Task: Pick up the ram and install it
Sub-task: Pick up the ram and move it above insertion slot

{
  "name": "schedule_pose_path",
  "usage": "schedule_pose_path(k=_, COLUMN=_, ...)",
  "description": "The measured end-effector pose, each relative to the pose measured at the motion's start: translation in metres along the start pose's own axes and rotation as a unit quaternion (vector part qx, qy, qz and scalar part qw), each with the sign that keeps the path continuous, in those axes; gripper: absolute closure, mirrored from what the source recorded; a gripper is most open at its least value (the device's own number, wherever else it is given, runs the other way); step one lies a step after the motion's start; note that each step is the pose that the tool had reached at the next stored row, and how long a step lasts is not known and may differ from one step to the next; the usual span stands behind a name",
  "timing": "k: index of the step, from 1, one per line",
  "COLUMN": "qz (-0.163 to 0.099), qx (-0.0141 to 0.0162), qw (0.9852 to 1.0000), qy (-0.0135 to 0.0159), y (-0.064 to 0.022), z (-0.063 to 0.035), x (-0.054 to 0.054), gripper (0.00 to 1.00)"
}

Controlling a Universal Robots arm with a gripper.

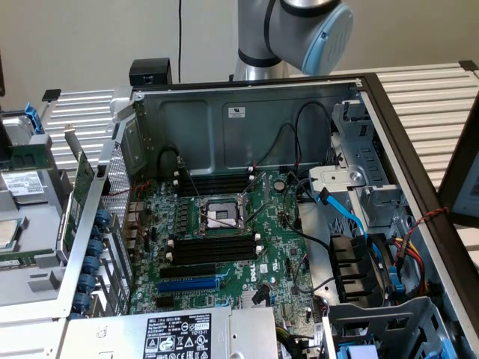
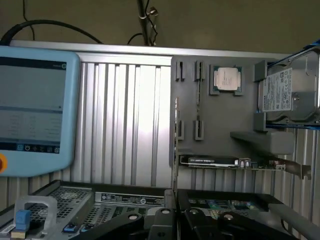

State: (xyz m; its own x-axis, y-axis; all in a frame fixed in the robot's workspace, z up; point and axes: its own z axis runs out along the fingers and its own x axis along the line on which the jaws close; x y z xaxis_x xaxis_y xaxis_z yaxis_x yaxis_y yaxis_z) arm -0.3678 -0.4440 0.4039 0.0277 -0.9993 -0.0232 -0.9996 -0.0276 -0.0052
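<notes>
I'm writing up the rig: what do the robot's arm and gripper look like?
The arm is a silver-grey tube with rounded joints; one joint ends in a round light-blue cap, and a black ring bands the tube. The gripper is black, built of angled link bars pinned with round grey bolts.

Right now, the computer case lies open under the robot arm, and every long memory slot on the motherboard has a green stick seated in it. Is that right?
One detail is wrong. The memory slots on the motherboard are empty: the exterior view shows bare black channels on both sides of the CPU socket. The rest holds: the computer case lies open under the robot arm.
</notes>
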Motion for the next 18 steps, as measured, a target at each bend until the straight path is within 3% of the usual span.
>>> schedule_pose_path(k=11, qz=0.0, qx=-0.0011, qw=1.0, qy=-0.0001, y=-0.0377, z=-0.0205, x=0.002, gripper=0.87)
schedule_pose_path(k=18, qz=-0.002, qx=-0.002, qw=1.0, qy=-0.0001, y=-0.0669, z=-0.022, x=0.003, gripper=0.87)
